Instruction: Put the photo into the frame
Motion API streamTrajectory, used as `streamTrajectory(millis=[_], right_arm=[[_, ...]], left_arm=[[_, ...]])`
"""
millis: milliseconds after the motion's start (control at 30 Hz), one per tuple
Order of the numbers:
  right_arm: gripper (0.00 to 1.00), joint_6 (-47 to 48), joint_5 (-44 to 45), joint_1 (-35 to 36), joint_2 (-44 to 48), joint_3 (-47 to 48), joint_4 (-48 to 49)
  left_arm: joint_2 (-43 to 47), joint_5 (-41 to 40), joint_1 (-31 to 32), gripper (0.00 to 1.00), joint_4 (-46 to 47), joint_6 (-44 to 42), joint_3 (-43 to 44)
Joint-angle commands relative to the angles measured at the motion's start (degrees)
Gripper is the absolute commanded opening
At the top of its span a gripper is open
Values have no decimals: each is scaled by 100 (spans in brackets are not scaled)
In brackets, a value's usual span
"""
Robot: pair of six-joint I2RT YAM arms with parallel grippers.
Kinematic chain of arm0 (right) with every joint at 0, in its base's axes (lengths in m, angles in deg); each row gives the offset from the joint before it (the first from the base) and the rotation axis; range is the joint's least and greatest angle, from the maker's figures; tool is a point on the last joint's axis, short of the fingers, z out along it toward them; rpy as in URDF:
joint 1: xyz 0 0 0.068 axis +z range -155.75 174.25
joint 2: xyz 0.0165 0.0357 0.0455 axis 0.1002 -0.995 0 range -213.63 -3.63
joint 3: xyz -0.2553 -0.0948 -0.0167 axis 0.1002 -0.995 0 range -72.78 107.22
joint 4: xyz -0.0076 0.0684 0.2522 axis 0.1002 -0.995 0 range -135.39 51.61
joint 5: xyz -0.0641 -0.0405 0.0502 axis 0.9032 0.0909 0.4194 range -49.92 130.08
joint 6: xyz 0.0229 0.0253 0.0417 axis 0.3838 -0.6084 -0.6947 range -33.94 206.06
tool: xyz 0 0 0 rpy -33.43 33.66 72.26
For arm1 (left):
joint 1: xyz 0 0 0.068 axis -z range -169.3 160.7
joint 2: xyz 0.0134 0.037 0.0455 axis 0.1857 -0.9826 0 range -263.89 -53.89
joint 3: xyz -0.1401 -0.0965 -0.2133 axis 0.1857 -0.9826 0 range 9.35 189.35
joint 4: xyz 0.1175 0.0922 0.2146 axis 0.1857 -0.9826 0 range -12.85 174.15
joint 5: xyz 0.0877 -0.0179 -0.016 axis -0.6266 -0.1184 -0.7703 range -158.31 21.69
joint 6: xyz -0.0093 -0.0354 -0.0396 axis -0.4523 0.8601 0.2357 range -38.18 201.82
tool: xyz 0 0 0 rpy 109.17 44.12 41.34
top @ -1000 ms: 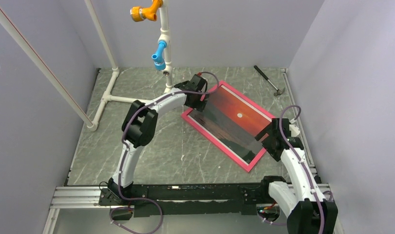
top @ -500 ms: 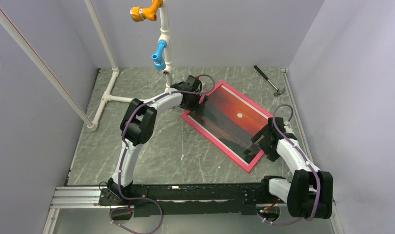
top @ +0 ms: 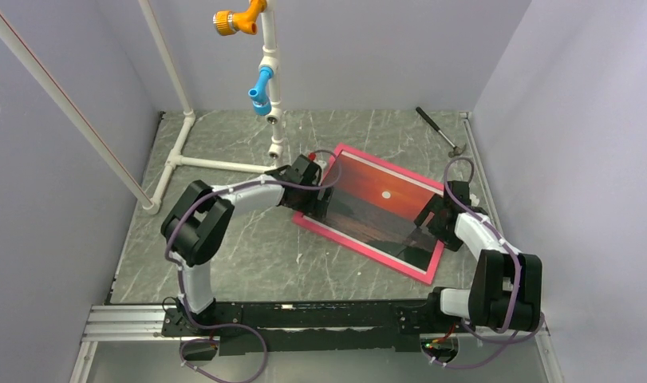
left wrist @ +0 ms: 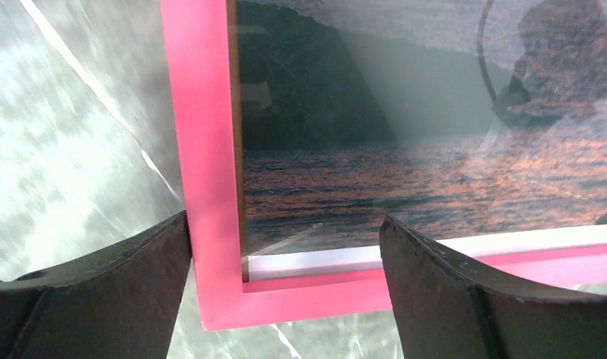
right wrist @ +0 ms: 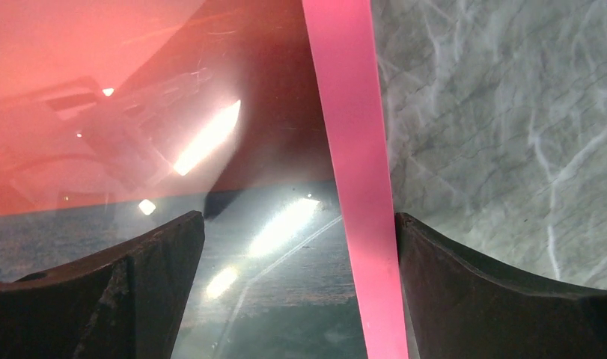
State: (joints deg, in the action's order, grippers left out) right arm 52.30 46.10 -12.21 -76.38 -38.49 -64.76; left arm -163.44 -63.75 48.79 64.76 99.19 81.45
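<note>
Starting on your left, the left gripper (top: 314, 188) is sitting at the left short end of the large thin pink-red picture frame (top: 360, 250), with its fingers spread wide and clamped on nothing. In the left wrist view, a corner of the frame (left wrist: 203, 149) is lying between those fingers. The sunset print with orange-red sky and dark water (top: 380, 203) is showing inside the rails, its white margin tucked against the pink edge, so it looks seated to me.

The frame is lying flat on the grey marbled tabletop (top: 248, 247), its long axis running from arm to arm, far-left to near-right. On your right, the right gripper (top: 431, 220) is straddling the opposite short rail (right wrist: 352, 149), jaws likewise apart and empty. Neither arm is nearer.
</note>
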Motion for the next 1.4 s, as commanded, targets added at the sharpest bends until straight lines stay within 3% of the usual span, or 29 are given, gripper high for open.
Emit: streamTrajectory(millis=[0,167,367,833,1033,1367], right_arm=[[98,270,-773,48,-69,231,486],[97,449,-1181,46,-208,333,689],[98,612,-1511,66,-663,650,657],[100,719,-2228,121,-950,726,971],[100,765,-2381,129,-951,645,1072],[100,896,-1650,132,-336,618,604]], left_arm=[[540,377,833,92,87,988,-652],[1068,-169,1233,93,215,1839,-1362],[1671,-220,1421,93,674,2523,-2218],[1843,-438,1764,93,507,2863,-2413],[2030,-327,1776,94,959,3020,-2703],[2760,-1049,1562,99,426,3131,-2851]])
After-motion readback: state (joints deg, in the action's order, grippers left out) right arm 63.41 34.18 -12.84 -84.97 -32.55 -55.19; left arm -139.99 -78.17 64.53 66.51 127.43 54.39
